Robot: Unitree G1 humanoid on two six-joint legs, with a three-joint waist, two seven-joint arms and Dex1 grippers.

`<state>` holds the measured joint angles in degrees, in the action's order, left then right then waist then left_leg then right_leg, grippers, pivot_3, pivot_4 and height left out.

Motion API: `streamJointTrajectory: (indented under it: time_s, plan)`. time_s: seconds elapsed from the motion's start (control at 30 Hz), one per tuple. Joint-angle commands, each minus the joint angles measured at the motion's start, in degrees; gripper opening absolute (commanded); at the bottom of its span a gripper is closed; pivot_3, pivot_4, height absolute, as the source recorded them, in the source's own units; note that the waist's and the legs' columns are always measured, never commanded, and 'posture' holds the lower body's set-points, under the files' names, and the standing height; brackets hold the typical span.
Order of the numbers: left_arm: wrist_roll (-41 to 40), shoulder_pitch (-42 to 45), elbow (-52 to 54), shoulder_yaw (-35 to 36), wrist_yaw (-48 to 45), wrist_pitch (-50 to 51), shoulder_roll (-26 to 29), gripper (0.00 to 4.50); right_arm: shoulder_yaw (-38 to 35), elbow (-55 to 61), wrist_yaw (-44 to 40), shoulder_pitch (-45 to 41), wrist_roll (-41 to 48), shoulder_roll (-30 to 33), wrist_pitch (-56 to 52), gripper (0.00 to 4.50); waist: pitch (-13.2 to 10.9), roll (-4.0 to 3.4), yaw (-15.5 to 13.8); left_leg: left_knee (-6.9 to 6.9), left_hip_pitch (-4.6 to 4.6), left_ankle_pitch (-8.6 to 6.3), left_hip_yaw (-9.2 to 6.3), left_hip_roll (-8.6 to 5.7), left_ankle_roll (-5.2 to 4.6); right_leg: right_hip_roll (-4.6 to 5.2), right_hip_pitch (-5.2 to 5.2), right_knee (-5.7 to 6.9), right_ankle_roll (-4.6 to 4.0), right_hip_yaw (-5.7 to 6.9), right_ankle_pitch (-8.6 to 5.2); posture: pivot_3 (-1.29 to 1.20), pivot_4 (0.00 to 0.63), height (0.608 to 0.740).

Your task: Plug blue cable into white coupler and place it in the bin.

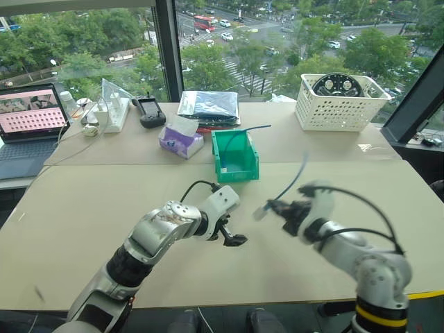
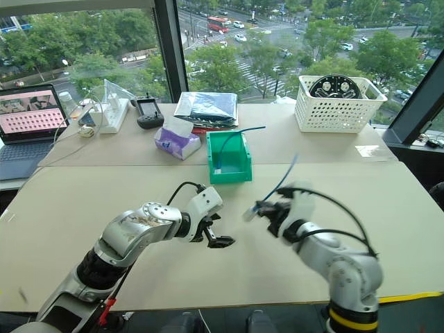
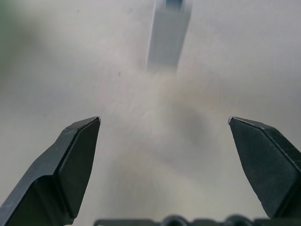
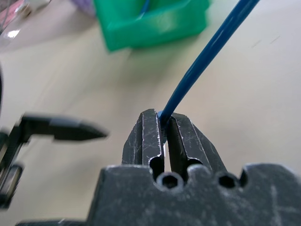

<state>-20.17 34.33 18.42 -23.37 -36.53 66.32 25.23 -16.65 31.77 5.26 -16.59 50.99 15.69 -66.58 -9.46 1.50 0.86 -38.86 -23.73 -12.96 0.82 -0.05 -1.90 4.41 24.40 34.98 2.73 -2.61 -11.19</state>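
Right tool (image 4: 164,123) clamped on the blue cable (image 4: 207,56), held above the desk (image 1: 104,208) near the green bin (image 1: 234,166). Left tool (image 3: 164,136) spread wide, empty, over bare desk, just beside it

Glossy green plastic bin (image 1: 236,166), matt beige table (image 1: 83,229), white plastic lattice basket (image 1: 333,111)

The blue cable (image 4: 207,56) is pinched in the right gripper (image 4: 164,123), held above the table — a white coupler (image 1: 259,214) at its lower end. The green bin (image 1: 236,173) stands beyond, upright.
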Motion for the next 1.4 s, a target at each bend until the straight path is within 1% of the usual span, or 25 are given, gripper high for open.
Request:
streamJointTrajectory:
  time_s: [0.03, 0.07, 0.17, 0.27, 0.37, 0.4, 0.53, 0.6, 0.73, 0.8, 0.93, 1.03, 1.13, 1.17, 1.27, 1.37, 1.4]
  plan:
    - [-1.9, -2.26, 3.84, 2.01, -5.13, -7.73, 2.45, 4.49, -2.5, -1.2, -0.78, -4.12, 2.49, 1.46, 0.28, 0.0, 0.0, 0.0, 0.06, 0.02, -0.03, 0.0, 0.01, 0.0, 0.0, 0.01, 0.04, -0.01, -0.03, 0.0, 0.01, 0.0, 0.15, 0.74]
    - [-2.84, -4.01, 4.14, 3.74, -6.28, -9.84, 2.85, 4.49, -2.79, -2.45, -1.21, -5.75, 2.63, 1.79, 0.86, 0.0, 0.0, 0.0, 0.12, 0.03, -0.04, 0.0, 0.03, 0.0, 0.0, 0.0, 0.06, -0.01, -0.17, -0.01, 0.09, 0.0, 0.15, 0.74]
    - [-6.02, -10.43, 5.29, 10.3, -9.81, -17.26, 3.86, 4.49, -2.29, -7.19, -3.41, -11.56, 1.68, 2.82, 3.14, 0.0, -0.01, -0.01, 0.7, 0.04, -0.04, 0.0, 0.07, 0.02, 0.0, 0.0, 0.09, -0.01, -0.2, -0.04, 0.11, 0.0, 0.15, 0.74]
    - [-9.61, -19.17, 4.84, 18.1, -13.28, -23.96, 4.73, 4.49, 3.11, -15.75, -9.73, -20.01, -3.61, 5.04, 7.66, 0.0, -0.01, -0.03, 1.3, 0.05, -0.03, 0.0, 0.12, 0.05, 0.0, 0.0, 0.11, 0.0, -0.23, -0.06, 0.12, 0.0, 0.15, 0.74]
    - [-11.99, -24.02, 2.69, 23.62, -14.7, -28.36, 4.3, 4.49, 7.62, -26.18, -15.09, -28.09, -9.56, 5.4, 13.76, 0.0, -0.02, -0.03, 1.6, 0.04, 0.0, 0.0, 0.15, 0.07, 0.0, 0.0, 0.11, 0.01, -0.25, -0.05, 0.12, 0.0, 0.15, 0.74]
    - [-12.22, -24.89, 2.36, 24.36, -15.12, -29.27, 4.46, 4.49, 8.73, -28.69, -16.59, -29.74, -11.18, 5.51, 15.39, 0.0, -0.02, -0.03, 1.51, 0.04, 0.0, 0.0, 0.14, 0.07, 0.0, -0.01, 0.11, 0.01, -0.25, -0.03, 0.13, 0.0, 0.15, 0.74]
    - [-11.98, -27.61, 0.9, 28.52, -13.26, -34.0, 3.36, 4.49, 15.5, -45.55, -24.96, -39.25, -20.67, 4.71, 26.28, 0.0, -0.02, -0.02, 1.29, 0.03, -0.03, 0.0, 0.16, 0.0, 0.0, 0.04, 0.08, -0.01, -0.24, 0.02, 0.13, 0.0, 0.15, 0.74]
    - [-12.17, -28.1, 0.7, 29.45, -12.74, -34.83, 3.29, 4.49, 16.74, -52.34, -27.52, -42.39, -23.54, 3.68, 30.17, 0.0, -0.02, -0.02, 1.2, 0.04, -0.06, 0.0, 0.15, 0.0, 0.0, 0.07, 0.07, -0.04, -0.24, 0.03, 0.14, 0.0, 0.15, 0.74]
    - [-11.67, -26.75, 0.88, 32.87, -5.15, -33.95, 1.83, 4.49, 17.96, -67.12, -31.43, -48.1, -28.77, 0.79, 38.66, 0.0, -0.02, -0.02, 1.3, 0.08, -0.08, -0.01, 0.12, -0.01, 0.01, 0.09, 0.12, -0.01, -0.26, 0.04, 0.17, 0.0, 0.15, 0.74]
    - [-11.67, -24.54, 0.96, 34.14, -1.58, -33.3, 1.09, 4.5, 18.75, -72.96, -32.53, -50.03, -31.98, 0.24, 43.13, 0.91, -0.03, -0.01, 1.26, 0.1, -0.08, -0.01, 0.08, 0.0, 0.01, 0.09, 0.13, 0.01, -0.28, 0.05, 0.18, 0.0, 0.15, 0.74]
    - [-12.65, -21.14, 1.97, 34.86, 2.71, -31.57, 0.24, 4.5, 17.23, -78.72, -34.23, -52.54, -34.18, -0.86, 48.07, 2.22, -0.03, -0.01, 1.41, 0.1, -0.08, -0.02, 0.02, -0.01, 0.03, 0.1, 0.13, 0.05, -0.31, 0.1, 0.22, 0.0, 0.15, 0.74]
    - [-12.36, -19.26, 2.86, 33.21, 3.93, -30.28, 0.18, 4.5, 15.62, -78.27, -34.98, -53.38, -34.33, -0.7, 49.88, 3.22, -0.03, -0.02, 1.59, 0.13, -0.07, -0.06, 0.02, -0.01, 0.1, 0.11, 0.15, 0.07, -0.31, 0.09, 0.23, 0.0, 0.15, 0.74]
    - [-12.59, -17.84, 2.69, 32.27, 4.73, -28.67, 0.07, 4.5, 13.5, -71.82, -35.48, -52.1, -33.25, 1.52, 48.11, 4.24, -0.03, -0.02, 1.52, 0.25, -0.08, -0.08, 0.0, 0.0, 0.14, 0.1, 0.18, 0.12, -0.32, 0.1, 0.24, 0.0, 0.15, 0.74]
    - [-12.96, -17.54, 2.66, 32.29, 4.74, -28.27, 0.0, 4.5, 12.51, -68.42, -35.75, -51.14, -32.47, 2.54, 46.58, 4.46, -0.03, -0.02, 1.42, 0.27, -0.09, -0.09, -0.02, -0.01, 0.14, 0.11, 0.19, 0.12, -0.32, 0.12, 0.24, 0.0, 0.15, 0.74]
    - [-13.13, -16.14, 1.94, 32.26, 4.91, -27.81, -0.01, 4.5, 9.6, -55.71, -36.44, -46.1, -29.67, 6.54, 40.76, 4.46, -0.03, -0.02, 0.87, 0.42, -0.12, -0.09, -0.05, -0.02, 0.14, 0.14, 0.2, 0.14, -0.32, 0.15, 0.24, 0.0, 0.15, 0.74]
    - [-10.99, -15.06, 0.24, 31.73, 6.09, -28.59, -0.08, 4.5, 8.35, -40.76, -39.31, -36.38, -27.49, 12.48, 35.77, 4.46, -0.03, -0.01, -0.02, 0.54, -0.14, -0.1, -0.09, -0.05, 0.16, 0.18, 0.19, 0.06, -0.31, 0.23, 0.24, 0.0, 0.15, 0.74]
    - [-10.13, -14.65, -0.55, 31.52, 6.36, -29.16, -0.08, 4.5, 6.96, -34.55, -40.58, -31.33, -25.34, 14.74, 33.39, 4.46, -0.03, -0.01, -0.1, 0.58, -0.13, -0.12, -0.11, -0.05, 0.16, 0.18, 0.17, 0.01, -0.31, 0.26, 0.24, 0.0, 0.15, 0.74]
